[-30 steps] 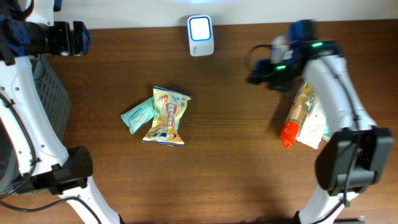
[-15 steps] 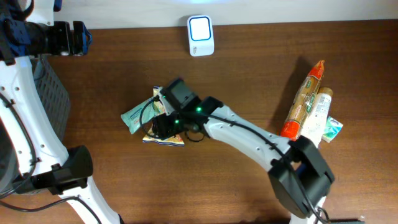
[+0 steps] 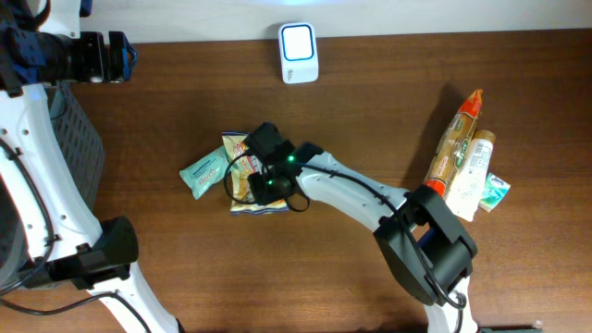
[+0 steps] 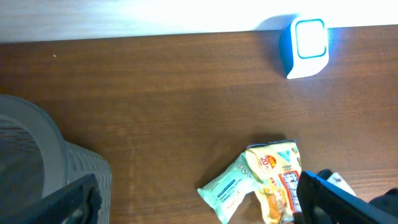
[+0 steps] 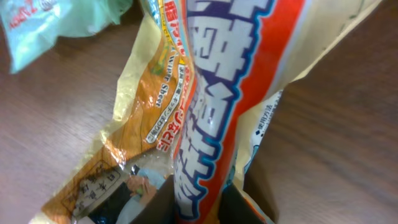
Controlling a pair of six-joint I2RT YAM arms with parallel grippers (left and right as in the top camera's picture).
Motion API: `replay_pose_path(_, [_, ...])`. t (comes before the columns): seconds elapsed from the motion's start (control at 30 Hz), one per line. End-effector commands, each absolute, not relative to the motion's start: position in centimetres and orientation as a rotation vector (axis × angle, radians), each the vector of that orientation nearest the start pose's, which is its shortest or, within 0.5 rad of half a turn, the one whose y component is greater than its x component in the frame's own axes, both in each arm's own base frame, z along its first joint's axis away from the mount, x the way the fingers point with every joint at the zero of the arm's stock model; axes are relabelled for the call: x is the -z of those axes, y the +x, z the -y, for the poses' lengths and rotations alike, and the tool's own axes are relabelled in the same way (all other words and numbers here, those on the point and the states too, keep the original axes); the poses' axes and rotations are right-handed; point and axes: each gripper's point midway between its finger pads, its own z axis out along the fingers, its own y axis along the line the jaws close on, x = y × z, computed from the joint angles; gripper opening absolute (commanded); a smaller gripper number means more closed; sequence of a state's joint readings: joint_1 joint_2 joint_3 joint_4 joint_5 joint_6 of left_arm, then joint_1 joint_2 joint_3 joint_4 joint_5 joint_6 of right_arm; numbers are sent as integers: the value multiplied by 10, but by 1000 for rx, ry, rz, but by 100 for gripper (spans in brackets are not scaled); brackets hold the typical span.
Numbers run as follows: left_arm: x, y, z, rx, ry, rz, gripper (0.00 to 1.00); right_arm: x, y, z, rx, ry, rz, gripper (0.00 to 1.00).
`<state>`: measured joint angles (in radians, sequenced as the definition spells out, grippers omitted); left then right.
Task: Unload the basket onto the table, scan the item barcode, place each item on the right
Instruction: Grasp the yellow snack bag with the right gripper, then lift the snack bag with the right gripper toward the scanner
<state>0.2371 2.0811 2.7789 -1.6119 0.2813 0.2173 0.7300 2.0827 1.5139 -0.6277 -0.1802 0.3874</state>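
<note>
Yellow snack packet pinched by right gripper | left gripper wide | grey basket contents unclear

The right gripper covers much of the yellow snack bag — its wrist view crops both ends.

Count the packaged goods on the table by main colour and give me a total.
Yellow: 1, the snack bag
Teal: 1, the small packet
Orange: 1, the long pack
White: 1, the tube; the green-white corner beside it may be another pack
Total: 4, perhaps 5
</note>
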Motion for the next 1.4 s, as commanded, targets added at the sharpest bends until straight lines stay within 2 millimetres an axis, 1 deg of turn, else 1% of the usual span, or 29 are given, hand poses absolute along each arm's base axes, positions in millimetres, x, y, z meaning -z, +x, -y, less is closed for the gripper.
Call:
replay_pose_path(0.0, [-363, 441, -57, 150, 103, -2424, 99, -32, 349, -324, -478, -495, -2845, 10])
replay_pose_path(0.03, [-363, 441, -57, 150, 104, -2424, 99, -33, 351, -319, -472, -481, -2855, 9])
replay_pose_path(0.1, [-363, 441, -57, 150, 103, -2424, 99, -41, 357, -302, -459, -550, -2856, 8])
replay_pose_path(0.2, [-363, 441, -57, 150, 103, -2424, 99, -56, 369, -262, -384, -802, -2827, 9])
replay_pose_path(0.27, [-363, 441, -57, 150, 104, -2424, 99, -55, 379, -234, -333, -992, -2772, 10])
replay_pose_path(0.3, [-363, 441, -57, 150, 104, -2424, 99, -55, 385, -223, -320, -1036, -2749, 9])
replay_pose_path(0.37, [-363, 441, -57, 150, 104, -2424, 99, -55, 393, -210, -303, -1092, -2713, 9])
replay_pose_path(0.4, [-363, 441, -57, 150, 103, -2424, 99, -55, 394, -206, -294, -1135, -2693, 12])
replay_pose_path(0.47, [-363, 441, -57, 150, 103, -2424, 99, -54, 395, -199, -241, -1312, -2611, 23])
replay_pose_path(0.5, [-363, 441, -57, 150, 104, -2424, 99, -53, 396, -193, -182, -1469, -2533, 35])
replay_pose_path(0.53, [-363, 441, -57, 150, 104, -2424, 99, -52, 399, -187, -114, -1552, -2487, 38])
replay_pose_path(0.6, [-363, 441, -57, 150, 103, -2424, 99, -52, 405, -179, -5, -1700, -2392, 39])
replay_pose_path(0.63, [-363, 441, -57, 150, 104, -2425, 99, -53, 409, -179, 21, -1759, -2333, 39])
replay_pose_path(0.67, [-363, 441, -57, 150, 104, -2424, 99, -55, 416, -183, 35, -1762, -2287, 39])
replay_pose_path(0.77, [-363, 441, -57, 150, 103, -2424, 99, -61, 422, -193, 27, -1727, -2264, 38])
replay_pose_path(0.83, [-363, 441, -57, 150, 104, -2424, 99, -73, 428, -202, 14, -1618, -2304, 38])
replay_pose_path(0.9, [-363, 441, -57, 150, 104, -2424, 99, -100, 438, -216, -10, -1471, -2341, 39])
replay_pose_path(0.97, [-363, 441, -57, 150, 103, -2424, 99, -124, 440, -229, -42, -1353, -2372, 38])
replay_pose_path(1.03, [-363, 441, -57, 150, 103, -2424, 99, -138, 435, -252, -94, -1328, -2352, 39])
replay_pose_path(1.07, [-363, 441, -57, 150, 103, -2424, 99, -138, 424, -274, -130, -1379, -2315, 45])
replay_pose_path(1.1, [-363, 441, -57, 150, 104, -2424, 99, -134, 417, -286, -133, -1414, -2299, 51])
replay_pose_path(1.13, [-363, 441, -57, 150, 104, -2424, 99, -130, 408, -302, -146, -1458, -2276, 68])
replay_pose_path(1.17, [-363, 441, -57, 150, 104, -2424, 99, -127, 400, -313, -157, -1491, -2265, 99])
replay_pose_path(1.2, [-363, 441, -57, 150, 104, -2424, 99, -125, 393, -320, -183, -1515, -2258, 99])
replay_pose_path(1.23, [-363, 441, -57, 150, 104, -2424, 99, -127, 379, -338, -300, -1551, -2227, 99])
replay_pose_path(1.27, [-363, 441, -57, 150, 103, -2424, 99, -128, 377, -342, -328, -1554, -2213, 99])
replay_pose_path(1.3, [-363, 441, -57, 150, 104, -2424, 99, -129, 379, -343, -323, -1549, -2204, 99])
replay_pose_path(1.33, [-363, 441, -57, 150, 103, -2424, 99, -125, 392, -340, -241, -1523, -2199, 90])
replay_pose_path(1.37, [-363, 441, -57, 150, 104, -2425, 99, -121, 408, -333, -131, -1460, -2218, 87])
